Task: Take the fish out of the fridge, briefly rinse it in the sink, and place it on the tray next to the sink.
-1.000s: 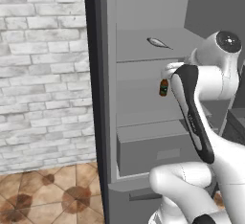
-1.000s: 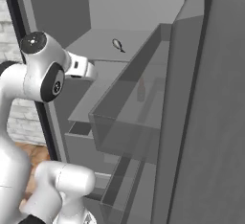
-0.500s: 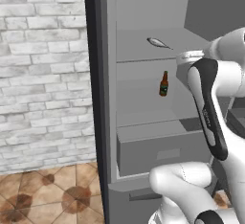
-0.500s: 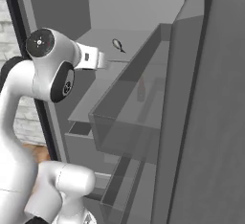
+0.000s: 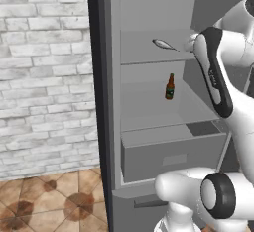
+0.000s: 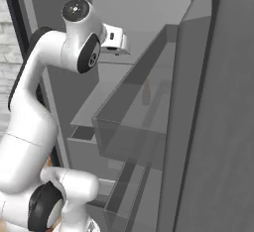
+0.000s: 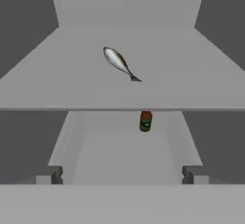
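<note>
Leftmost stood a white brick wall [image 5: 44, 72] above a brown tiled floor [image 5: 44, 196], and beside it the fridge [image 5: 106, 102] was open. Inside, the fish [image 5: 162, 44] lay flat on the upper shelf [image 5: 144, 52], its tail pointing toward the arm's side. One shelf lower, a small dark bottle [image 5: 169, 87] stood upright, above a drawer [image 5: 168, 154]. Farther right, the gripper [image 6: 119, 45] hung level with the fish's shelf, near the fish but apart from it. Whether its fingers were spread or closed could not be told.
</note>
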